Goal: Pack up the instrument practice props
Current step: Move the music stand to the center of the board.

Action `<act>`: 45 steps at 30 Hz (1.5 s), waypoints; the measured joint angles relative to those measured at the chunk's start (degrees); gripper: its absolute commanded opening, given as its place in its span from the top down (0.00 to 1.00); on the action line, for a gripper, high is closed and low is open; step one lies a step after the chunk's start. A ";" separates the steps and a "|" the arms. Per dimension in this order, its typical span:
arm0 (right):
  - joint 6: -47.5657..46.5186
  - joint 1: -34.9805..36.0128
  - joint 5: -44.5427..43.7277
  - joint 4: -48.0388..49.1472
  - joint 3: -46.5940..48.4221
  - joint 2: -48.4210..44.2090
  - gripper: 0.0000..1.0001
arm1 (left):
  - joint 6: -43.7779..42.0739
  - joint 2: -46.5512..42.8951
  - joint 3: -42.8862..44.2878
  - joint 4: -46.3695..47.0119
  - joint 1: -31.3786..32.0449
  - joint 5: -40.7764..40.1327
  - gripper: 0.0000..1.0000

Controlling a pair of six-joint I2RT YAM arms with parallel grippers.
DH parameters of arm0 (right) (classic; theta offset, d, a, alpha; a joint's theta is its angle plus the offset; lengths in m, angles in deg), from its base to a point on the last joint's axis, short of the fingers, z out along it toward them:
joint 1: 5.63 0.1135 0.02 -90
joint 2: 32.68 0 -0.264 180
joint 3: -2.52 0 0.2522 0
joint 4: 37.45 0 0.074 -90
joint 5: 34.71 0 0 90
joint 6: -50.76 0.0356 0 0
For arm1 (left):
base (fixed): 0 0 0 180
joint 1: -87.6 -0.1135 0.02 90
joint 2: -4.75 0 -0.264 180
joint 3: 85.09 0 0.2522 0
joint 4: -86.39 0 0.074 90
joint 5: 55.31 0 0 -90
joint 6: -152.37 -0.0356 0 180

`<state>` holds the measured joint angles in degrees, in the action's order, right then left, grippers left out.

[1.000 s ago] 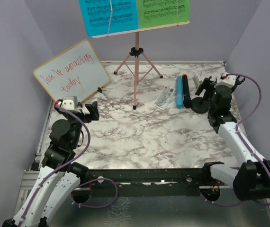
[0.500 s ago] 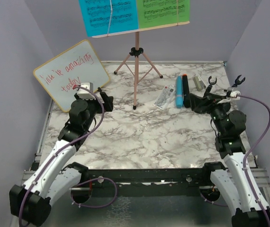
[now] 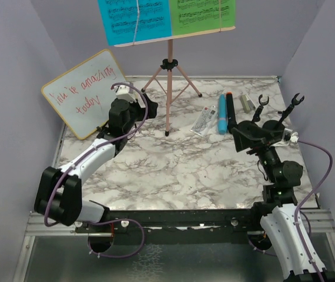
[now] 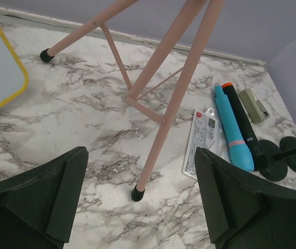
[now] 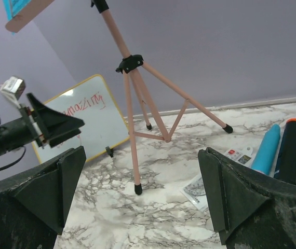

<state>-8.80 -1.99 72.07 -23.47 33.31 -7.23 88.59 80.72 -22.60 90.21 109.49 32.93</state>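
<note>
The pink tripod music holder (image 3: 168, 88) stands at the back centre, its tray carrying a blue sheet (image 3: 135, 20) and a green sheet (image 3: 203, 13). A blue microphone (image 3: 222, 113) and a black microphone (image 3: 231, 111) lie side by side to its right. Two black mic holders show their clips (image 3: 263, 100) behind my right gripper; their round bases (image 4: 273, 167) show in the left wrist view. My left gripper (image 3: 133, 114) is open and empty, just left of the tripod's near leg (image 4: 161, 132). My right gripper (image 3: 248, 134) is open and empty, raised near the holders and facing the tripod (image 5: 133, 129).
The yellow-framed whiteboard (image 3: 88, 91) leans at the back left, close behind my left arm. A white printed packet (image 3: 204, 120) lies left of the microphones. A small grey-green block (image 3: 247, 103) lies behind them. Purple walls close in three sides.
My left arm has swung forward and right, from the table's left edge up to the tripod. My right arm has drawn back from the mic holders and turned left. Both stay open.
</note>
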 measured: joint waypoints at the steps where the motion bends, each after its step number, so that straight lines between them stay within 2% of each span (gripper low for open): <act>1: 0.04 0.00 0.28 0.79 -0.70 -0.42 0.00 | 0.28 1.79 1.03 1.09 0.24 -0.02 0.11; 9: -1.29 0.02 1.77 2.67 -2.71 -4.31 0.00 | -0.74 15.32 8.46 8.83 3.08 -1.22 0.13; 15: -2.67 0.02 1.77 2.62 -3.54 -5.14 0.01 | -4.20 26.62 18.43 11.67 5.11 -3.78 0.23; 18: -3.39 0.02 2.05 2.60 -3.96 -5.16 0.02 | -5.66 30.23 21.33 12.37 5.68 -5.44 0.34; 22: -4.13 0.02 2.25 2.49 -4.00 -5.18 0.04 | -8.02 33.40 23.06 13.11 6.29 -7.17 0.56; 26: -4.92 0.02 2.27 2.34 -4.00 -5.22 0.06 | -10.23 33.73 23.06 13.51 6.45 -6.88 0.81; 29: -5.38 0.02 2.62 2.34 -4.00 -5.22 0.07 | -13.22 33.35 22.45 14.23 7.04 -6.54 0.93; 36: -6.12 0.02 3.89 2.29 -4.00 -5.09 0.07 | -16.52 29.05 16.44 15.67 7.87 -6.21 1.00; 45: -6.58 0.02 5.33 2.14 -4.00 -3.85 0.08 | -15.91 18.08 4.09 15.93 10.97 -6.56 1.00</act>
<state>-15.38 -1.97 77.40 -21.32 29.31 -11.07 72.68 98.79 -18.51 106.14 120.47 26.37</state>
